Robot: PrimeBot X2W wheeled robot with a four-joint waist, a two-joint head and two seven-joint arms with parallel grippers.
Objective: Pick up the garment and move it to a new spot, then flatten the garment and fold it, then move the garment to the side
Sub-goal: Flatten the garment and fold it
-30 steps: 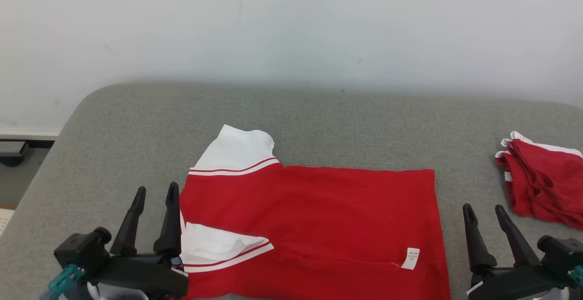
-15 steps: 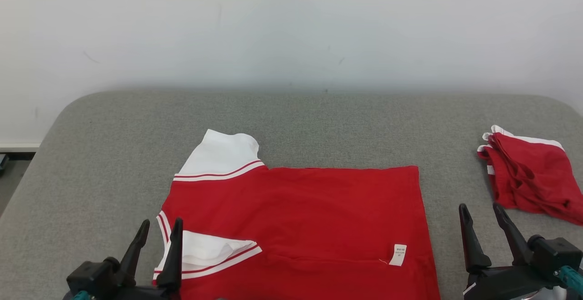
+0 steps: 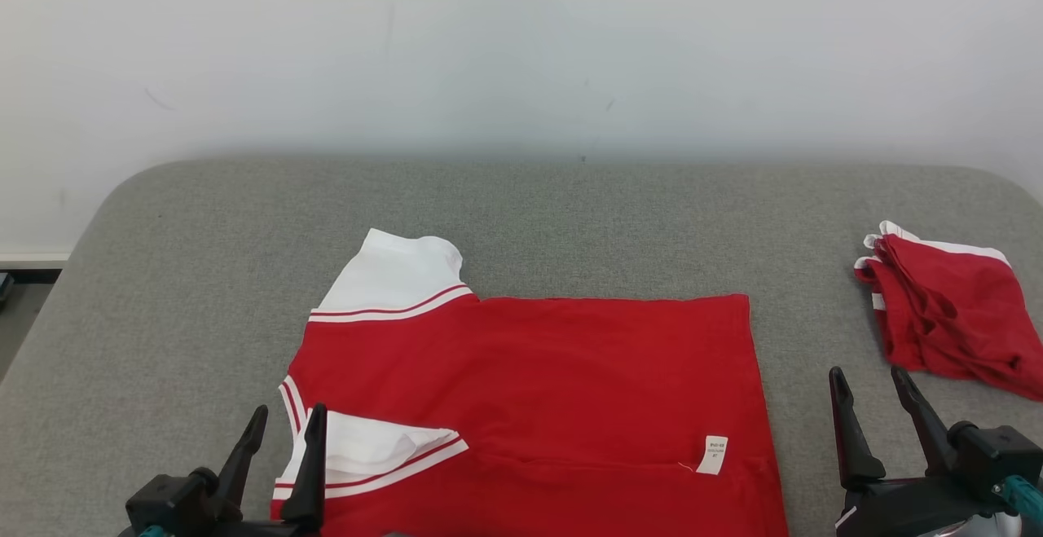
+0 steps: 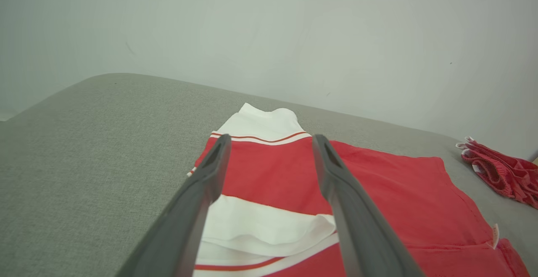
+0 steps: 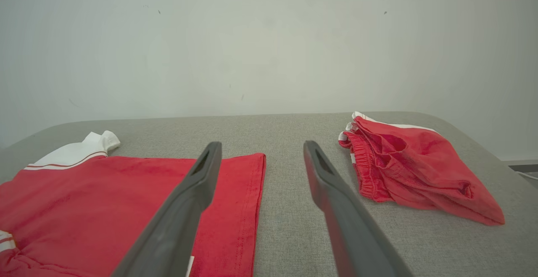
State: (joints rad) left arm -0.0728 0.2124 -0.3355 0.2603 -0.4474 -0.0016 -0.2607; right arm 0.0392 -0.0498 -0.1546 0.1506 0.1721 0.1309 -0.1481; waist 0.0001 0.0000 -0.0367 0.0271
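A: Where is the garment?

B: It lies spread on the grey table, centre front, a red body with white sleeves. Both hands are empty. The left hand is wide apart at the sleeve end. The right hand is also wide apart, just off the hem.

A: Progress?

B: I judge it placed and flattened. Folding has barely begun: the near sleeve is turned in over the body and the far sleeve sticks out. The main folds and the move aside remain.

A: Edges, and room to move?

B: The hem is straight and easy to pinch. The near edge runs out of the head view. There is bare table to the left and behind, up to the wall. Crumpled red shorts take the right end, well apart from the hem, so left looks the freer side.
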